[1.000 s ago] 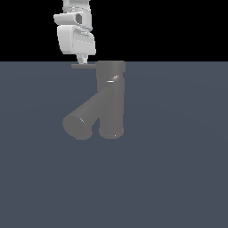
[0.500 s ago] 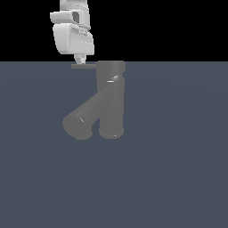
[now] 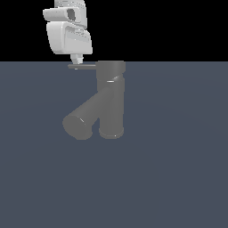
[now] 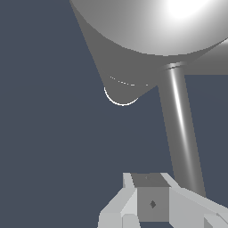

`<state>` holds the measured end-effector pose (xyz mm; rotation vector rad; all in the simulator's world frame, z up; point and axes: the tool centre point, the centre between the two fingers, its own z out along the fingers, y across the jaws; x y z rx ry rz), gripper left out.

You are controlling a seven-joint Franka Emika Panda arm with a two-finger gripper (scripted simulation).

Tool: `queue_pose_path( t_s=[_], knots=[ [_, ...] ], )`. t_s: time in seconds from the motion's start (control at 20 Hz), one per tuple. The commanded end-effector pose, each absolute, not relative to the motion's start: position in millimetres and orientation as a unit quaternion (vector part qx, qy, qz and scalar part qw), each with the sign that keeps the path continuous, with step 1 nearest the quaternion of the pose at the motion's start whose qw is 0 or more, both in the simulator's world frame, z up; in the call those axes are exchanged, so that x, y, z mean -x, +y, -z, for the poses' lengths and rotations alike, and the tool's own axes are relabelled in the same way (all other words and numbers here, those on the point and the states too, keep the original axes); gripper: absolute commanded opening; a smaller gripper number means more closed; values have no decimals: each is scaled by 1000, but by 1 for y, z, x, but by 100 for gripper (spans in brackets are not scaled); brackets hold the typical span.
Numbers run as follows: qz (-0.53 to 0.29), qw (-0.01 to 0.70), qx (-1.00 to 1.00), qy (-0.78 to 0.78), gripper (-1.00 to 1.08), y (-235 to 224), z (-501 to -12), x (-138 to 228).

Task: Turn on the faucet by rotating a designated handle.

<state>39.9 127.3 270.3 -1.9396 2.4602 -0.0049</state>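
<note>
The faucet (image 3: 111, 102) is a dark grey upright cylinder with a thick spout (image 3: 84, 118) slanting down toward the exterior view's left. The thin handle (image 3: 82, 66) sticks out sideways from the top cap toward the exterior view's left. My gripper (image 3: 76, 59) hangs just above the handle's outer end, its tip at or very near the rod. In the wrist view the handle (image 4: 180, 129) runs from the cap (image 4: 156, 26) down beside my fingers (image 4: 116, 209). The gripper (image 4: 151, 207) looks shut and holds nothing; the rod lies next to it, not between the fingers.
The faucet stands on a flat grey-blue floor (image 3: 178, 178). Nothing else is in view.
My hand has shifted a little toward the exterior view's left while its tip stays over the handle's end. The faucet and handle look almost unchanged.
</note>
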Motion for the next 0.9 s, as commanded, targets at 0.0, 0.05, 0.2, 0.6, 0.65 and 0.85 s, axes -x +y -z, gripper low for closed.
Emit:
queue_pose_path(
  t_s=[0.0,0.05,0.2,0.6,0.65,0.85],
  knots=[
    [0,0,619,785,-100,128,-270,-29],
    [0,0,619,785,-100,129,-270,-26],
    [0,0,619,785,-100,130,-270,-17],
    [0,0,619,785,-100,134,-270,6],
    [0,0,619,785,-100,135,-270,8],
    [4,2,616,788,-100,131,-270,7]
  ],
)
